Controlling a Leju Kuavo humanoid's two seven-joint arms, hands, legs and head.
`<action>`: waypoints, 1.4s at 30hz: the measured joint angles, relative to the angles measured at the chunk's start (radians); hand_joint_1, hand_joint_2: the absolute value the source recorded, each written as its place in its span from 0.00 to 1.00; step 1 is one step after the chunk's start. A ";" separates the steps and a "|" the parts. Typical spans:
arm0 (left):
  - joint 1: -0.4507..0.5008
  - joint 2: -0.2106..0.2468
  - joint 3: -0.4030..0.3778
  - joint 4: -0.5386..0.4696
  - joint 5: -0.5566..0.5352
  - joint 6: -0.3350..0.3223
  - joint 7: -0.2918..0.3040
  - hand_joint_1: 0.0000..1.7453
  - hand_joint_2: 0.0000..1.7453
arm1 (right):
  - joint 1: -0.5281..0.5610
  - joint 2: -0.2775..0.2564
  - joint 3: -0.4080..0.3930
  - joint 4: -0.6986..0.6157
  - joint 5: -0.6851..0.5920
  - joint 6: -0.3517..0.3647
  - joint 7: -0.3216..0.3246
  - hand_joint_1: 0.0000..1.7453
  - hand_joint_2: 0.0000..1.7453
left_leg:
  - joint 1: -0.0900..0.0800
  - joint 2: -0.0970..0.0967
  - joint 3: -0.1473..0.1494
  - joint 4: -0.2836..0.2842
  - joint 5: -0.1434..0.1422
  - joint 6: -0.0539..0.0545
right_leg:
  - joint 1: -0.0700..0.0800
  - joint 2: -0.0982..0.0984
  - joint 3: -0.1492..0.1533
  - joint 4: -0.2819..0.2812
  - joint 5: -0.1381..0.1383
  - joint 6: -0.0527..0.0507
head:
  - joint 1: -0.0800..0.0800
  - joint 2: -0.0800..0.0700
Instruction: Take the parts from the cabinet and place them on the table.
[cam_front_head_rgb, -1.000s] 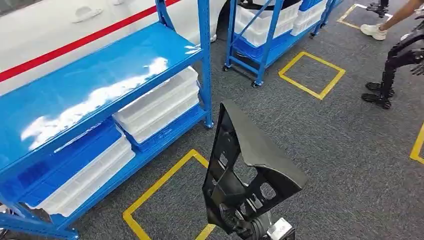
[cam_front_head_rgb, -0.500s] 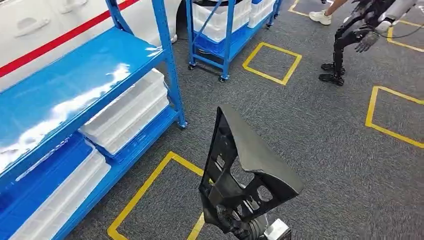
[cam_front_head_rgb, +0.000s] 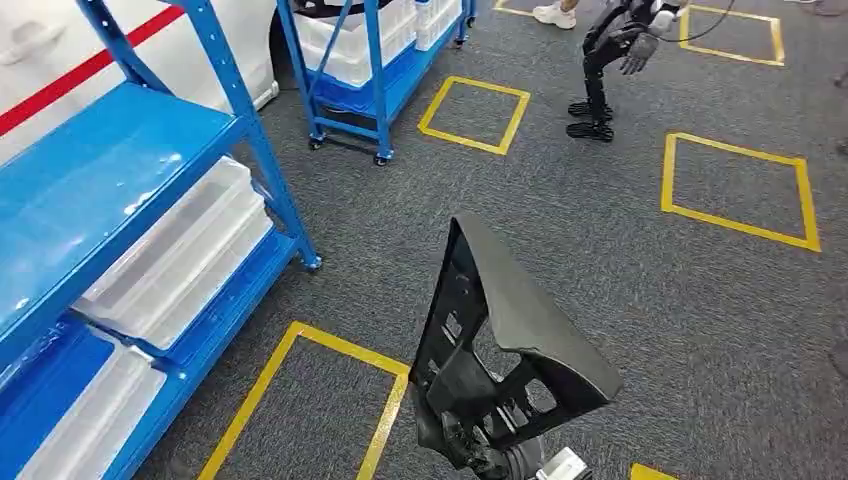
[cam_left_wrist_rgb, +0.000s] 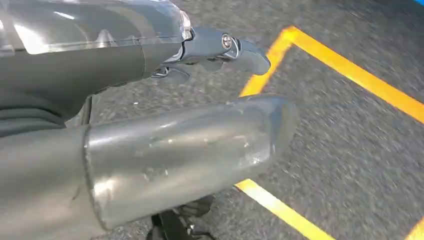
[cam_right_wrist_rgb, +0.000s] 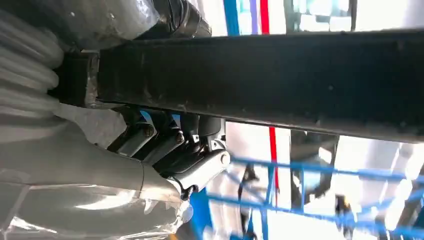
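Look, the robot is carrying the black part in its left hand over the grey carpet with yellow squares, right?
Almost. The black part is in the right robot hand, not the left. The right wrist view shows that hand's fingers wrapped around it. In the left wrist view the left robot hand holds nothing. The rest is right: the head view shows the grey carpet with yellow squares.

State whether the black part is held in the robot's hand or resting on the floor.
Held. The black part stands upright above the carpet, gripped at its base by the right hand.
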 joint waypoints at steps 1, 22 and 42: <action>0.000 -0.001 0.000 0.000 0.002 0.001 -0.001 0.00 0.00 | 0.002 -0.002 0.000 -0.003 -0.003 -0.006 -0.001 1.00 1.00 | 0.001 -0.015 0.001 -0.020 -0.006 0.003 | 0.005 0.011 -0.006 0.004 -0.001 0.007 | 0.000 0.000; -0.002 -0.012 -0.020 0.000 0.009 -0.002 0.011 0.00 0.00 | 0.068 -0.030 -0.038 -0.142 0.045 -0.071 -0.005 1.00 1.00 | -0.005 0.129 0.030 0.011 -0.070 -0.023 | -0.014 -0.116 0.004 -0.010 -0.007 0.012 | 0.000 0.000; 0.007 -0.018 -0.020 0.000 0.016 -0.006 0.017 0.00 0.00 | 0.068 -0.031 -0.042 -0.154 0.042 -0.081 0.006 1.00 1.00 | -0.011 0.126 0.004 -0.039 0.013 0.029 | -0.011 -0.090 -0.152 0.299 -0.137 0.058 | 0.000 0.000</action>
